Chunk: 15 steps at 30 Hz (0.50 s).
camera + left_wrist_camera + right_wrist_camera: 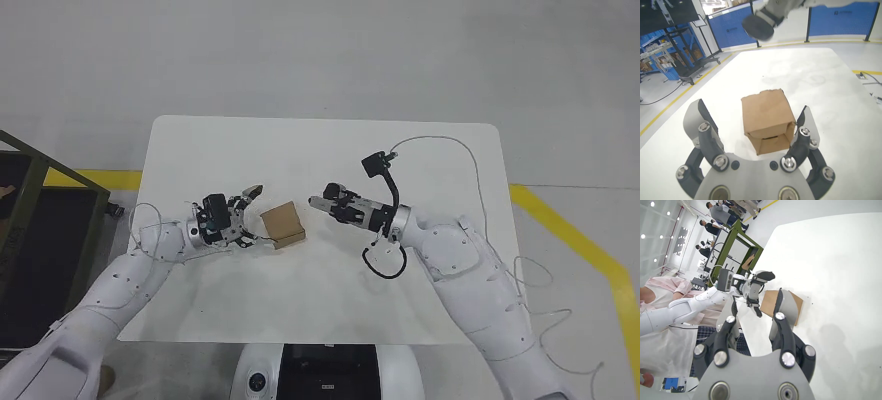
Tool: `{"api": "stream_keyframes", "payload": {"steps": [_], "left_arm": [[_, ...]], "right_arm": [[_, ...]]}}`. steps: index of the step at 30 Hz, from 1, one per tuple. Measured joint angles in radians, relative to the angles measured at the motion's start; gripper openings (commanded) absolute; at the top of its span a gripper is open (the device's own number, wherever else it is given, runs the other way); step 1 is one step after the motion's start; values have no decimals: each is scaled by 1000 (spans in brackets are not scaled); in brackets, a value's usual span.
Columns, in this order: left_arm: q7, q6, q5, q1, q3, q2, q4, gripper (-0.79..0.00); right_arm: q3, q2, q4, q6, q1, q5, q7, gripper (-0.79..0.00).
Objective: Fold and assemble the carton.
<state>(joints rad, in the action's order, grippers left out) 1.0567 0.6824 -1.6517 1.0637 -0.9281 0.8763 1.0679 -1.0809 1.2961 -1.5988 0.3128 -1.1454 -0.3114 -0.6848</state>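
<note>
carton (284, 224) (765, 117) (768, 303): small brown cardboard box, folded into a cube, on the white rounded-corner table (420, 150). It sits roughly mid-table, between the two grippers.

left gripper (258, 214) (753, 106) (762, 294): fingers spread wide, above the carton's near end. Both fingers are clear of the carton. Not pinching. The carton end on this side has its flaps tucked in with a dark gap between them. The far top edge is ragged.

right gripper (318, 196) (756, 294): fingers spread, nothing between them. Tips are just beside the carton's opposite side, with a small gap in top view. The wrist view can't confirm contact because one finger overlaps the box there.

Rest: a thin grey cable (472, 160) loops over the table's far right part. An olive-green metal frame (35, 190) stands on the floor left of the table.
</note>
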Motion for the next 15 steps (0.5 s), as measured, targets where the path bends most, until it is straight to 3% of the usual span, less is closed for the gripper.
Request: {"api": "stream_keyframes", "payload": {"steps": [5,9,15], "left_arm": [[-7,18,59,35,-105,-32,21,0],[-63,10,81,80,-196,-60,48,0],[-165,19,197,134,-299,-78,91,0]], "right_arm": [[-32,-7,-6,17,-11,-72,78,0],[-73,-17,-32,28,-34,-157,153,0],[-130,-29,-63,52,-76,-239,241,0]]}}
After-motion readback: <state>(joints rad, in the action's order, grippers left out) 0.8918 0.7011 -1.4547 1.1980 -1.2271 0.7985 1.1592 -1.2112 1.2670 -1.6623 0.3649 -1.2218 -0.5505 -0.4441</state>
